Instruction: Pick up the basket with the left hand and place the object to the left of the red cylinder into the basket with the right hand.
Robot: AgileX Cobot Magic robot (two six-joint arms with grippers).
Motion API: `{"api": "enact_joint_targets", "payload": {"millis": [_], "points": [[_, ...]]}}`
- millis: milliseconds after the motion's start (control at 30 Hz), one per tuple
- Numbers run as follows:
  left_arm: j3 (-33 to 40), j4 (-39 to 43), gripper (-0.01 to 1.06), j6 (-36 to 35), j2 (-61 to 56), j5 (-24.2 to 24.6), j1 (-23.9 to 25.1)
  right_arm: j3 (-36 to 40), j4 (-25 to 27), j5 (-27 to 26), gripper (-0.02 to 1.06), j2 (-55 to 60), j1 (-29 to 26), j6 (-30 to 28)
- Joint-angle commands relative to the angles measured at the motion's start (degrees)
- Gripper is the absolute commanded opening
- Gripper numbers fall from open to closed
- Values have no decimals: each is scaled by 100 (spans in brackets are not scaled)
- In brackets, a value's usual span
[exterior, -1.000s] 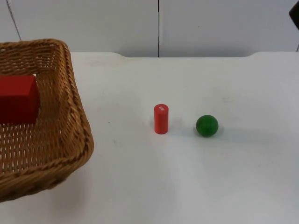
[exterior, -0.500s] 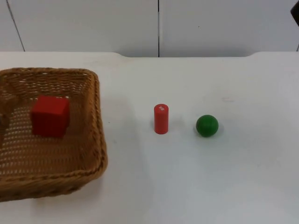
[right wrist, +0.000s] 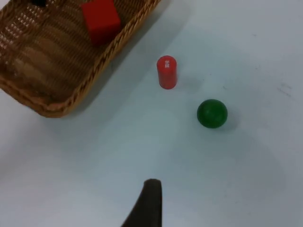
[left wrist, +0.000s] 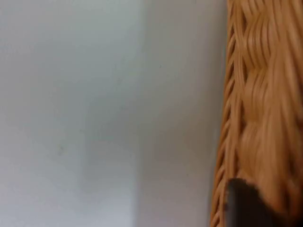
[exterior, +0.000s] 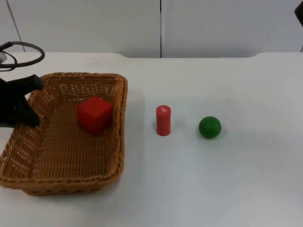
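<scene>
At nine o'clock on the table, the left gripper [exterior: 26, 101] grips the basket [exterior: 120, 123] rim; it has slid closer to the red cylinder [exterior: 163, 120]; the red cube [exterior: 94, 115] sits inside already; the right gripper's [right wrist: 149, 201] fingers, I cannot tell.

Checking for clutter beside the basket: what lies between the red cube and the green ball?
The red cylinder stands upright on the table between red cube and green ball, past the basket wall; the top view shows this.
</scene>
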Motion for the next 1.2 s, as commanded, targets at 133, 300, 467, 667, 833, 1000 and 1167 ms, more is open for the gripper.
{"api": "enact_joint_targets", "payload": {"millis": [133,300,467,667,833,1000,1167], "points": [[-82,514,102,-2,-164,-75,87,19,-35,-101,80,-33,-16,8],[-82,645,105,-13,-832,-148,352,19,-135,-160,80,-57,-16,-3],[-82,677,105,-13,-1922,24,575,19,-161,-264,80,-96,-16,-3],[-82,946,105,-13,-3494,603,607,43,-161,-475,80,-322,-16,174],[-82,874,105,-13,-4535,1075,540,371,-150,-867,80,-839,-16,283],[-70,934,105,-136,-5286,1181,-31,834,-150,-1021,80,-1589,-16,298],[72,1053,105,-365,-5790,1452,-884,1284,-138,-954,80,-2471,-16,341]]}}
